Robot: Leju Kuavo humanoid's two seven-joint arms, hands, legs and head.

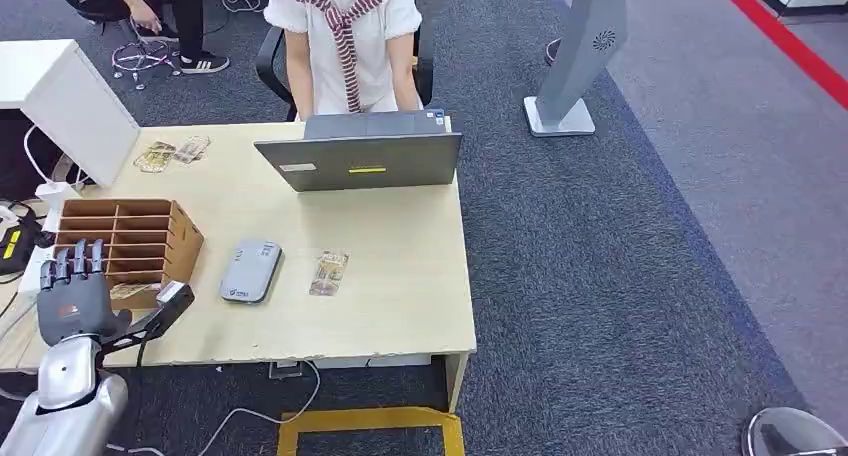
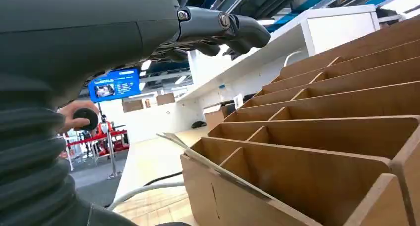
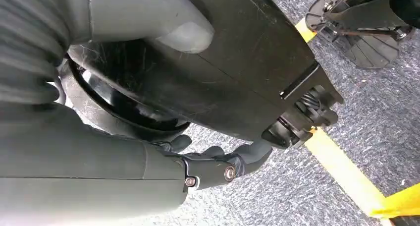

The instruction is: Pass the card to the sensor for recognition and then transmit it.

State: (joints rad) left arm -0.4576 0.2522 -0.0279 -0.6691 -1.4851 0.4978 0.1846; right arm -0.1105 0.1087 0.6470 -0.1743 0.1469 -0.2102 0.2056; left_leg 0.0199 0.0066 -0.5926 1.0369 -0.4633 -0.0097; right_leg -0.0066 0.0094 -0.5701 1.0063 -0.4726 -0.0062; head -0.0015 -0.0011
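At the bench's (image 1: pixel 400 306) near-left corner, the left hand (image 1: pixel 72 288) is hovering empty, fingers spread, beside the cardboard rack (image 1: pixel 125 238); the right hand (image 3: pixel 218 167) is hanging, grip unclear.

Robot hand (image 2: pixel 99 42): grey, at 10 o'clock, fingers (image 2: pixel 237 32) reaching toward 1 o'clock, nothing in them.
Box (image 2: pixel 317 151): brown compartments, from 5 to 2 o'clock, just beside the fingers.
Counter (image 2: pixel 148 161): pale wood, at 7 o'clock.
Screen (image 2: pixel 115 84): blue, at 9 o'clock, far back.
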